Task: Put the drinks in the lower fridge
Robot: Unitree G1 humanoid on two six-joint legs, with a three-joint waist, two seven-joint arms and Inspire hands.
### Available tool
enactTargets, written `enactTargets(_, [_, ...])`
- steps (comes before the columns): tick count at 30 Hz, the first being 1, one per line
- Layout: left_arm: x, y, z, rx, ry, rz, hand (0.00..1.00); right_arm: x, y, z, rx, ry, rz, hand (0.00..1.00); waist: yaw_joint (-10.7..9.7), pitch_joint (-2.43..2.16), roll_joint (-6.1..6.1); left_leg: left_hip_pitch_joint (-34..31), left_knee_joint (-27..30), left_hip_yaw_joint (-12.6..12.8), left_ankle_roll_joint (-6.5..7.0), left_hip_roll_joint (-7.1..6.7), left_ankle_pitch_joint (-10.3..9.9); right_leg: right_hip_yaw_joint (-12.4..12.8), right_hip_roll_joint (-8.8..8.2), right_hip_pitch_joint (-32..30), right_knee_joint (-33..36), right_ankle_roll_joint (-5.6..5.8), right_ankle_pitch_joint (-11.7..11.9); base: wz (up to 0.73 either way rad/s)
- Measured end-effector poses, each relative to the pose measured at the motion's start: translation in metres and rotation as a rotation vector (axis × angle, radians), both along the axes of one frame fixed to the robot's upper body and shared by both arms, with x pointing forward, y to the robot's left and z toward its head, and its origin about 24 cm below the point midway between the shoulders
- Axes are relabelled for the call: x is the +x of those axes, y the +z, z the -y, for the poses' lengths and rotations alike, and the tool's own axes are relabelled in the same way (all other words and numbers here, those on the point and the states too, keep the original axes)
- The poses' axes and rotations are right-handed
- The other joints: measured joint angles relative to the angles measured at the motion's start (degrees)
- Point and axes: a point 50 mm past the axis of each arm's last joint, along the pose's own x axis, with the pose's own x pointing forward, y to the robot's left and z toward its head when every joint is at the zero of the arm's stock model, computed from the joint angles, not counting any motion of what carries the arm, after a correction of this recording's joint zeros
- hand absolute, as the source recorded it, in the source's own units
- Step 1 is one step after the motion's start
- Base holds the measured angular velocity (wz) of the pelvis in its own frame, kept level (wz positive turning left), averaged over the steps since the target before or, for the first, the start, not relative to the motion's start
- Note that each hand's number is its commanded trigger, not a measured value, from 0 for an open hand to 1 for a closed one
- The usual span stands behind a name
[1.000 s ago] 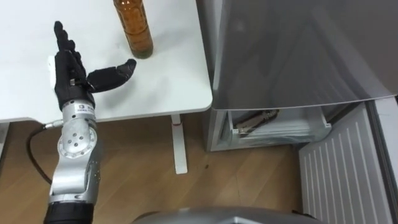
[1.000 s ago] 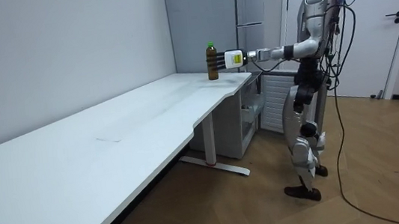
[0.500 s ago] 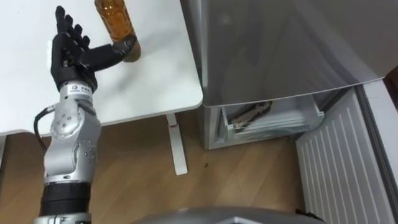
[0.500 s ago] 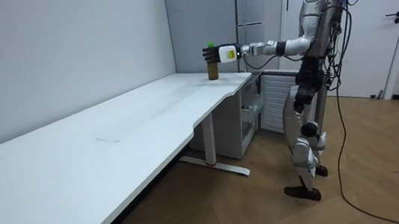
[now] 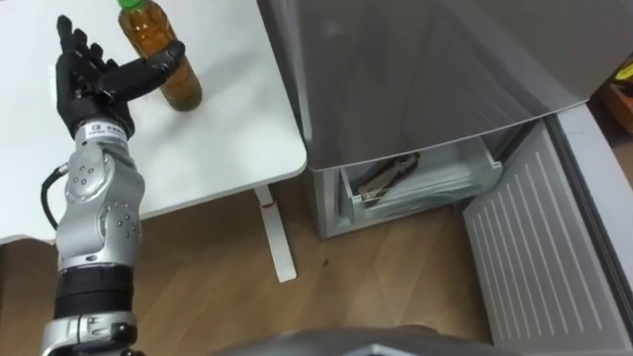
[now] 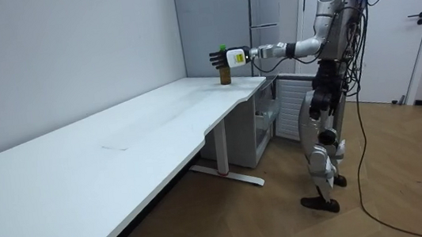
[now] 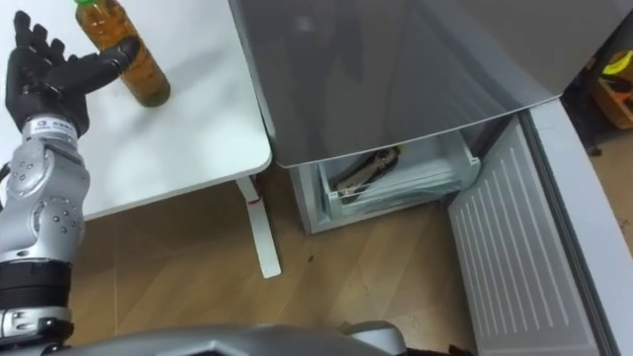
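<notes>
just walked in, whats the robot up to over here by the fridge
The robot stands at the end of the white table, beside the fridge. Its left hand is open next to a green-capped bottle of amber drink, thumb against it, fingers straight, so no grip yet. The bottle stands upright on the table, and the lower fridge door hangs open.

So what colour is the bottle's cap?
Green; the cap shows best in the left eye view.

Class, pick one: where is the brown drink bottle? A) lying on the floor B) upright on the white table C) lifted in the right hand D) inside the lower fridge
B: the bottle stands upright on the table, beside the open left hand.
</notes>
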Motion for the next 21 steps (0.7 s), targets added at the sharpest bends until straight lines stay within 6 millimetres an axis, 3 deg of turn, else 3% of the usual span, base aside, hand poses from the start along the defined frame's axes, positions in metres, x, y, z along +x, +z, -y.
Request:
enactTargets(13, [0.015, 0.008, -0.014, 0.049, 0.026, -0.018, 0.00, -0.021, -0.001, -0.002, 0.018, 0.147, -0.172, 0.00, -1.6, 0.03, -0.34, 1.1, -1.0, 0.6, 0.00, 0.12, 0.0, 0.5, 0.09, 0.0, 0.9, 0.00, 0.0, -0.04])
enactTargets(21, [0.016, 0.005, -0.013, 0.043, 0.010, -0.042, 0.00, -0.029, -0.001, -0.006, 0.038, 0.178, -0.218, 0.00, -1.8, -0.32, -1.11, 1.8, -1.0, 1.1, -0.05, 0.25, 0.0, 1.1, 0.26, -0.1, 0.9, 0.00, 0.0, -0.05])
